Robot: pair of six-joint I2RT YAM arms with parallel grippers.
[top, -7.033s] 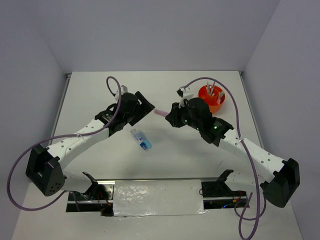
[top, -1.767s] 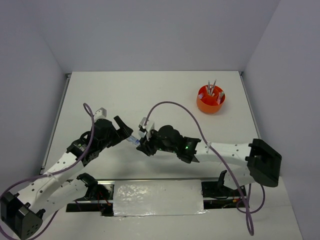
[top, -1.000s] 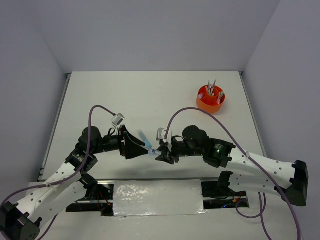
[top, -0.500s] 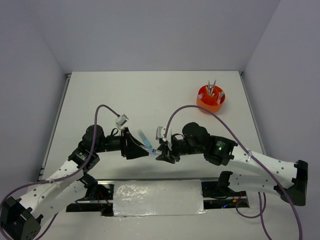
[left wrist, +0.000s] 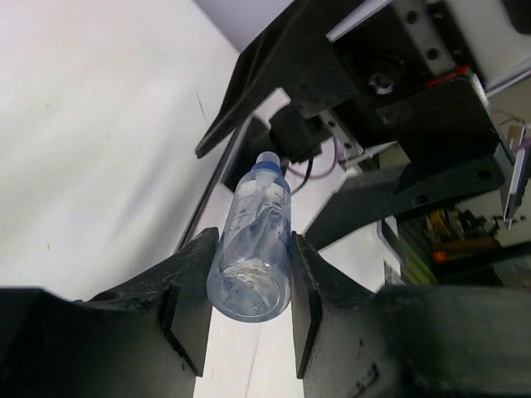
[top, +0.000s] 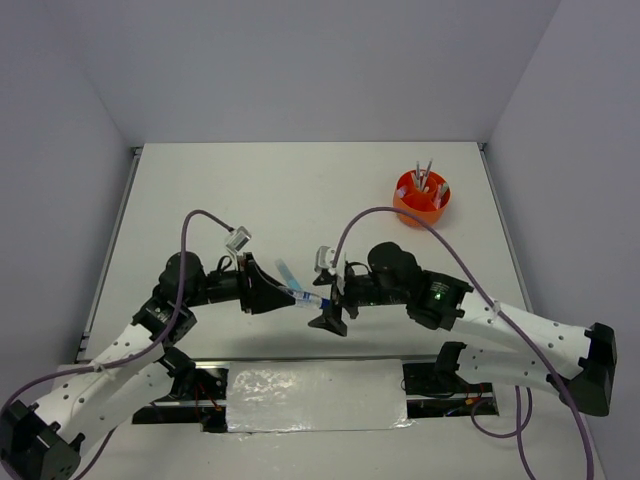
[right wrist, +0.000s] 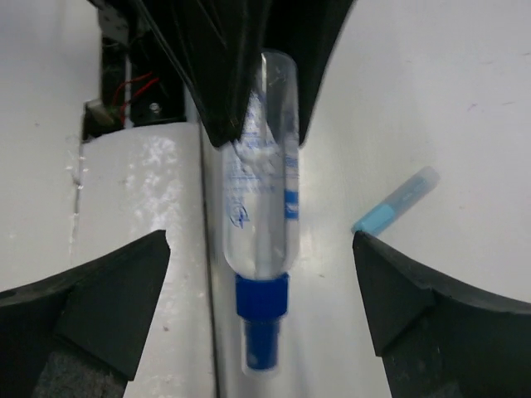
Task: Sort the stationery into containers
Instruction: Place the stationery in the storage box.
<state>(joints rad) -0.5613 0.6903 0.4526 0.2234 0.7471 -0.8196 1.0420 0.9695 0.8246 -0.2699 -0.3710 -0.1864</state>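
Now left claw (left wrist: pixel 251 257) clamps bottle (left wrist: pixel 264 199); right claw (right wrist: pixel 261 286) has let go, wide.

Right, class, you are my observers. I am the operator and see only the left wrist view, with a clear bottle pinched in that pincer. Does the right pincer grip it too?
Observer: No. The right pincer is open, its jaws wide apart and clear of the bottle on both sides.
Operator: Is anything loose nearby?
Observer: One light blue stick lies flat on the table, apart from the bottle.
Operator: Where is the container?
Observer: The orange organiser stands at the table's far right, away from both arms.
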